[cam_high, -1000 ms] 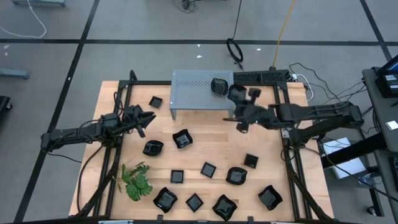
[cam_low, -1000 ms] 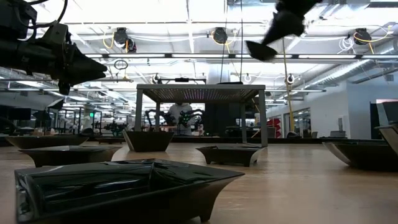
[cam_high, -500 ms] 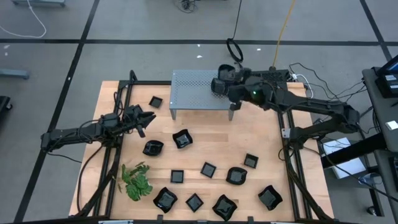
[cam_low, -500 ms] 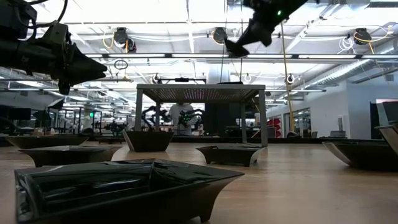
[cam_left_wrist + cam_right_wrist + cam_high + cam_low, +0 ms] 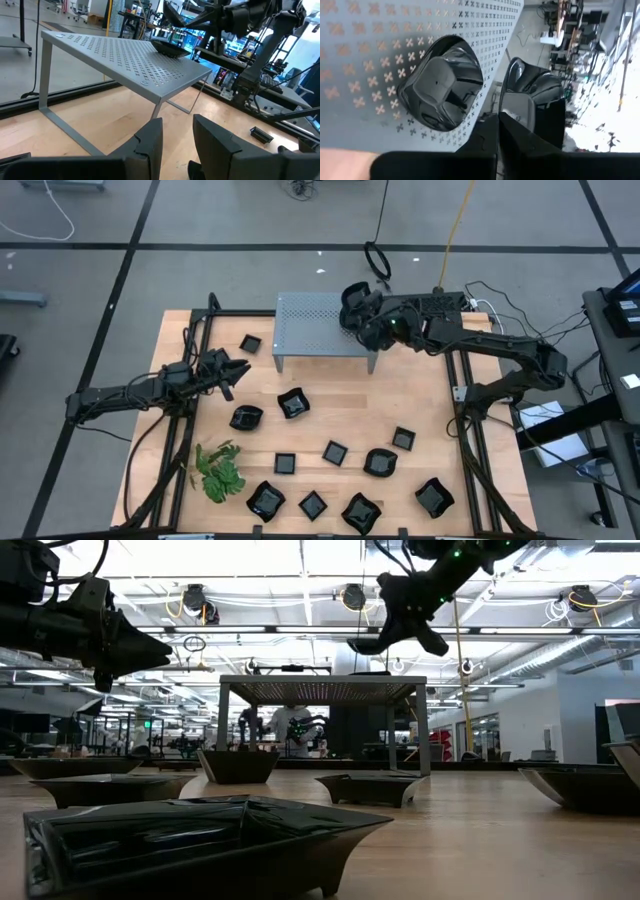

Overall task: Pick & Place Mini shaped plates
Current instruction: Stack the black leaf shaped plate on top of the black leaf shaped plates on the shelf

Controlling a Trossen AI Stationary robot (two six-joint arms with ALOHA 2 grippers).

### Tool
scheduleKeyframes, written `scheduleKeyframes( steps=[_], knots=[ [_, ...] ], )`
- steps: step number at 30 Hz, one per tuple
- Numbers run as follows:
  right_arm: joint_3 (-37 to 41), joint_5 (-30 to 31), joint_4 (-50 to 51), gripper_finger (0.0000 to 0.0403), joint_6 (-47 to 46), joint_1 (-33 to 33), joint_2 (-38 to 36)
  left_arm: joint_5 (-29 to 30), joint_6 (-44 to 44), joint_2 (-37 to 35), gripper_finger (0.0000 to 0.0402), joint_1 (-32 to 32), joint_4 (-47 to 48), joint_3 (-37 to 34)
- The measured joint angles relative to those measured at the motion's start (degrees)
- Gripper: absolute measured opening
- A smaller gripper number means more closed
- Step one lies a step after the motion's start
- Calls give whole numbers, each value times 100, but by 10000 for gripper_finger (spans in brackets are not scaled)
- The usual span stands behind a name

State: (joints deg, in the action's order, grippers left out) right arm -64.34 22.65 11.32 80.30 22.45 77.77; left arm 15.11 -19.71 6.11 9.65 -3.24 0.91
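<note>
A: Why does the right gripper (image 5: 357,320) hover over the far corner of the grey perforated stand (image 5: 310,325)?

B: Its fingers are pinched fully together on the rim of a black mini plate (image 5: 532,102), carried on edge in the right wrist view. Directly beneath the fingertips a second mini plate (image 5: 442,90) already sits upright on the stand's deck, so the held plate appears destined to go beside or onto it.

A: And the remaining plates?

B: About a dozen loose plates (image 5: 333,452) lie on the wooden table (image 5: 430,405), well below and apart from that gripper, presumably awaiting transfer. A green sprig (image 5: 219,470) lies among them.

A: What is the left gripper (image 5: 232,369) doing?

B: It waits well above the table, well apart from the right one, fingers (image 5: 150,145) partly open and holding nothing, its camera facing the stand.
</note>
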Motion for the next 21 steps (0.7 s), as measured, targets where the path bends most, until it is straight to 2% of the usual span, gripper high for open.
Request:
scheduleKeyframes(
  steps=[6,15,21],
  knots=[
    [0,-21,178,0,496,-128,-60,0,-2,-2,111,2,0,2],
    [2,-31,1433,0,651,-205,-89,0,-2,-1,111,2,1,2],
    [2,-31,1299,0,778,-205,-90,0,-2,0,111,2,0,0]
  ],
)
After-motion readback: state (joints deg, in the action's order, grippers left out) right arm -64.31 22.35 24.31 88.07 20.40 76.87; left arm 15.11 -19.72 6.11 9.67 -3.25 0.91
